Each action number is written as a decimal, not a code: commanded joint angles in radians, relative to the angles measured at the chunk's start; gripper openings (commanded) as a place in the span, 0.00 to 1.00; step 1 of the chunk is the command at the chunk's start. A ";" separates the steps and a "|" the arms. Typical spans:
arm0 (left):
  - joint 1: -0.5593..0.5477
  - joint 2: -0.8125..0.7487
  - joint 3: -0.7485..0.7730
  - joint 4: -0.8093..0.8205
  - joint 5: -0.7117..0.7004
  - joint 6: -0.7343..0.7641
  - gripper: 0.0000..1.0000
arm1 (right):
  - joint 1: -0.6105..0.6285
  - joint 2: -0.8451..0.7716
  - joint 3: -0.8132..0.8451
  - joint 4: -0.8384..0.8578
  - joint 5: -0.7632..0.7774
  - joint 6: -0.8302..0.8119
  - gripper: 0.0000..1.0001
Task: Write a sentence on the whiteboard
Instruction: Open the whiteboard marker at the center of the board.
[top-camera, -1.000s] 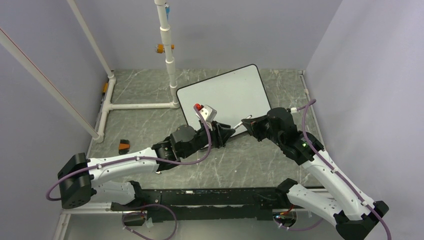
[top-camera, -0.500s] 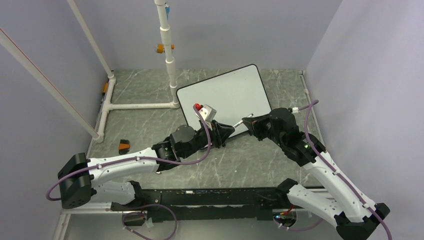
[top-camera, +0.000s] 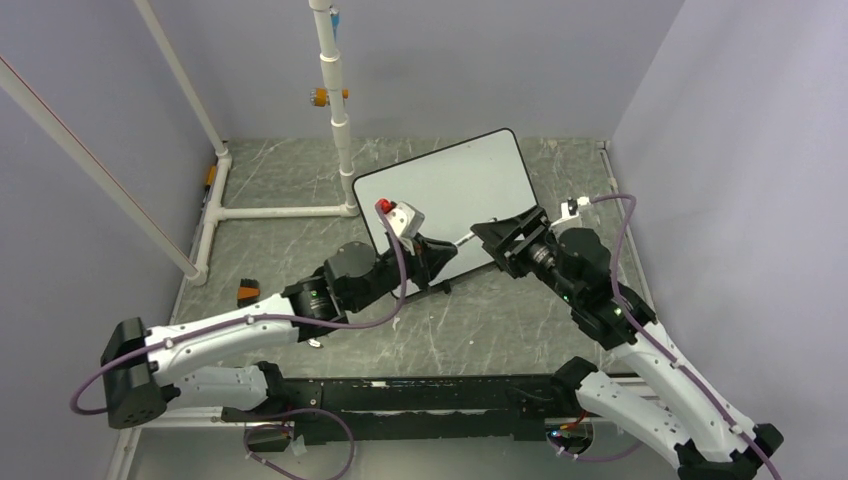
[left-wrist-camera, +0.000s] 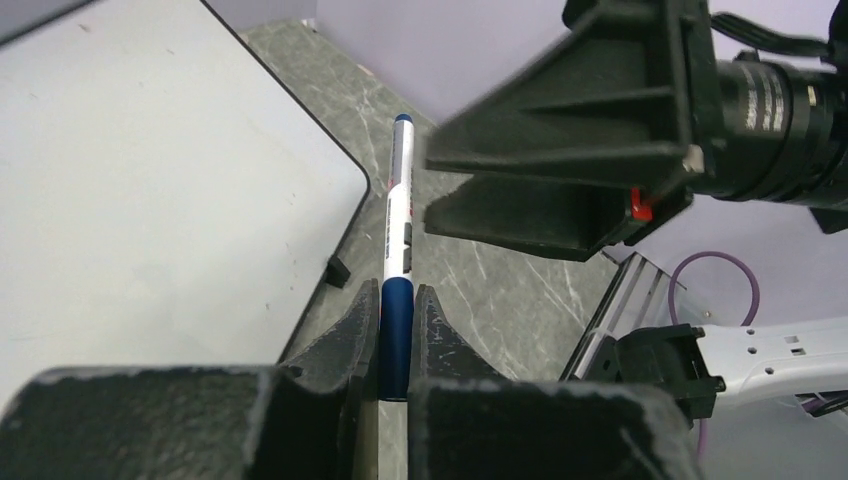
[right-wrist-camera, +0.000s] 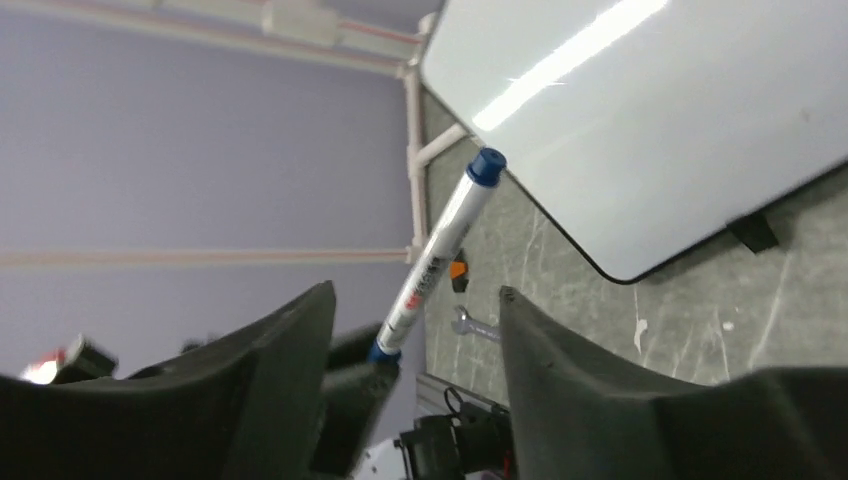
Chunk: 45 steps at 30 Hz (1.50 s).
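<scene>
The whiteboard (top-camera: 450, 195) lies flat at the back of the table, and its white face (left-wrist-camera: 150, 180) (right-wrist-camera: 650, 130) shows no sentence. My left gripper (top-camera: 445, 258) (left-wrist-camera: 398, 295) is shut on the dark blue end of a white marker (left-wrist-camera: 400, 215). The marker (top-camera: 466, 240) (right-wrist-camera: 436, 255) sticks out above the board's near part. My right gripper (top-camera: 492, 243) (right-wrist-camera: 415, 335) is open. Its fingers (right-wrist-camera: 290, 345) stand just short of the marker's far end without touching it.
A white pipe frame (top-camera: 340, 130) stands at the back left beside the board. A small orange and black item (top-camera: 247, 293) and a wrench (right-wrist-camera: 478, 325) lie on the grey marbled table to the left. Purple walls close in both sides.
My right gripper has opened, let go of the marker and drawn back a little. My left gripper has shut on the marker's blue end and shifted slightly left.
</scene>
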 joint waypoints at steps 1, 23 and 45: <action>0.037 -0.101 0.071 -0.109 0.062 0.078 0.00 | 0.002 -0.115 -0.067 0.296 -0.162 -0.291 0.69; 0.190 -0.320 0.207 -0.421 0.492 0.050 0.00 | 0.001 0.003 0.052 0.474 -0.736 -0.537 0.63; 0.208 -0.312 0.235 -0.394 0.701 0.010 0.00 | 0.000 0.042 0.070 0.659 -0.953 -0.527 0.56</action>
